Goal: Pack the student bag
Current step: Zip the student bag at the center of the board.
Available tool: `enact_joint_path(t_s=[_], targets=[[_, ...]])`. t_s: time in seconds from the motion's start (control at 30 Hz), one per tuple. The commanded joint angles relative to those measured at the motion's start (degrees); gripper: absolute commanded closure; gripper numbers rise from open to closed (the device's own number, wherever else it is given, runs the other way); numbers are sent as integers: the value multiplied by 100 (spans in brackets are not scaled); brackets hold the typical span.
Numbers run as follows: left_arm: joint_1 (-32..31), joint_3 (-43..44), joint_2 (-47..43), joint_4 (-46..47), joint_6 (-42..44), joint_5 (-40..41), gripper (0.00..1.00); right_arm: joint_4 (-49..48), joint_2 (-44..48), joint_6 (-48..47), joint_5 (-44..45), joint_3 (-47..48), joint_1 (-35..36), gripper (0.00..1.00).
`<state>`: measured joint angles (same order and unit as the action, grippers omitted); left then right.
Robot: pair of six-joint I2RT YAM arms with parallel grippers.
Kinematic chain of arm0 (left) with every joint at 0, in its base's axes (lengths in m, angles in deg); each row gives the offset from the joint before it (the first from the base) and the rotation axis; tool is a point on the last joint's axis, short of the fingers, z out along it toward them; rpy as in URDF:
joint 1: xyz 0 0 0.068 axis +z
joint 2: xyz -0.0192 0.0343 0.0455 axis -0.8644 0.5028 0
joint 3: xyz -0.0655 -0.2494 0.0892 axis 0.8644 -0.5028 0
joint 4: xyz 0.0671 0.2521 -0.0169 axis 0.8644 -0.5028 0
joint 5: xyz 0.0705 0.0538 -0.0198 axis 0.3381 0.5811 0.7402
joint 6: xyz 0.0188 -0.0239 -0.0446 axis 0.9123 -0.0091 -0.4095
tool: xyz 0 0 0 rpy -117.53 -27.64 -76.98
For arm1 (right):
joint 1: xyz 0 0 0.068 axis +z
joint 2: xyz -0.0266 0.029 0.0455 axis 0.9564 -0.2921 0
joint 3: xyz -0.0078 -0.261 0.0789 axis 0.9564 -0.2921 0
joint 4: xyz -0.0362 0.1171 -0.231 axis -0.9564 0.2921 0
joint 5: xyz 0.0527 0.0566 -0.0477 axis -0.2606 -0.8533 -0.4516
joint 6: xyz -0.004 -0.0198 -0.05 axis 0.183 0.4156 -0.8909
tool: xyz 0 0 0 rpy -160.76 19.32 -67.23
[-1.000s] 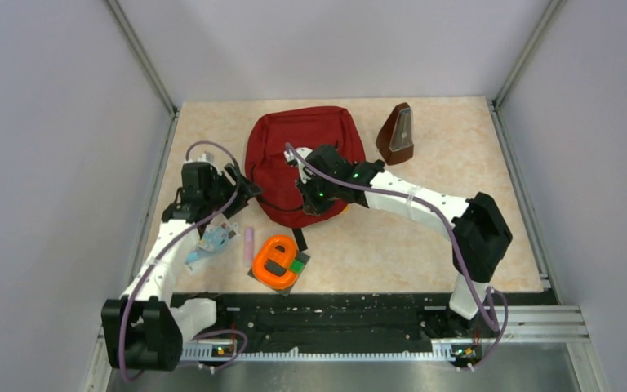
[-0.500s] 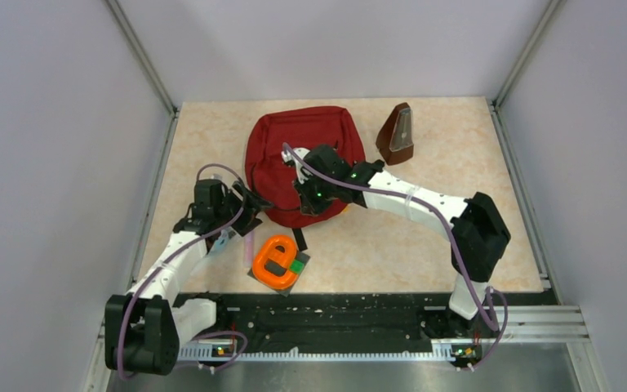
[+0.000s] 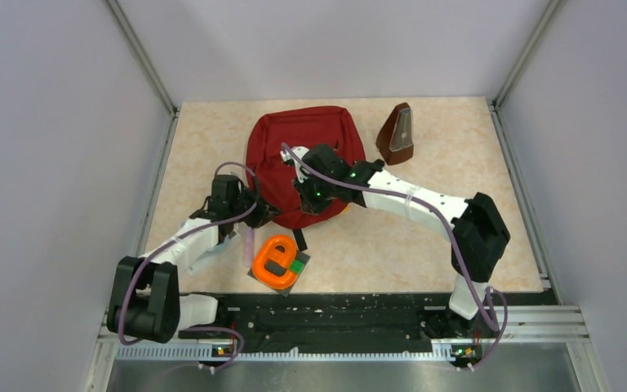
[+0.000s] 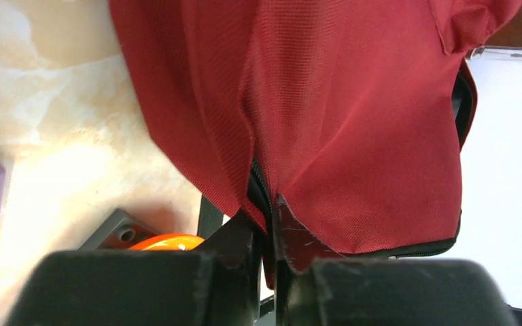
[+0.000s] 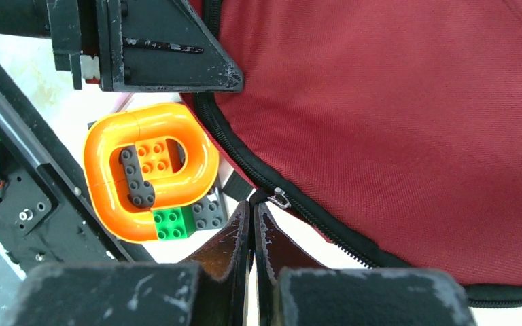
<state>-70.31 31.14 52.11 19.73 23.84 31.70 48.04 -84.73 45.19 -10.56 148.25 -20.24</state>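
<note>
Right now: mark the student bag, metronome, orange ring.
student bag point(image 3: 302, 131): top external view, bare red fabric on its far half.
metronome point(image 3: 397, 135): top external view, its front face.
orange ring point(image 5: 100, 170): right wrist view, left curve of the band.

The dark red fabric backpack point(image 3: 302, 151), upper middle of the top view, has a fine woven grain, and a black zipper point(image 5: 299, 212) runs along its edge. The marbled desk point(image 3: 441, 237) is pale peach with cream clouds. The pyramid-shaped metronome point(image 3: 397, 135), upper right, is brown. At lower centre the plastic ring toy point(image 3: 276, 260) is bright orange, with a green studded brick point(image 5: 170, 223) and grey ones. Left of it lies a lilac stick point(image 3: 249, 243). The left gripper point(image 4: 266, 227) and the right gripper point(image 5: 253, 210) are black, scratched pale.
</note>
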Motion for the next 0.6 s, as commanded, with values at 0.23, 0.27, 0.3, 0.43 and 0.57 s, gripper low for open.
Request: enact_joint_path(t_s=[0.23,0.27,0.3,0.43,0.57], targets=[[314,2432,-542,-1138,1077,718,100,980,433,197,1244,1320,89,100],[436,2665,-538,-1286,1250,553,100,1147,446,237,1316,1527,80,100],[582,2911,-483,-1475,1406,388,100,1281,453,283,1367,1697,57,100],[1241,3544,-158,-2070,2037,-257,100,1521,475,674,1111,2001,-280,100],[1964,3664,27,-2189,2346,-616,100,1213,498,796,961,1525,-636,100]])
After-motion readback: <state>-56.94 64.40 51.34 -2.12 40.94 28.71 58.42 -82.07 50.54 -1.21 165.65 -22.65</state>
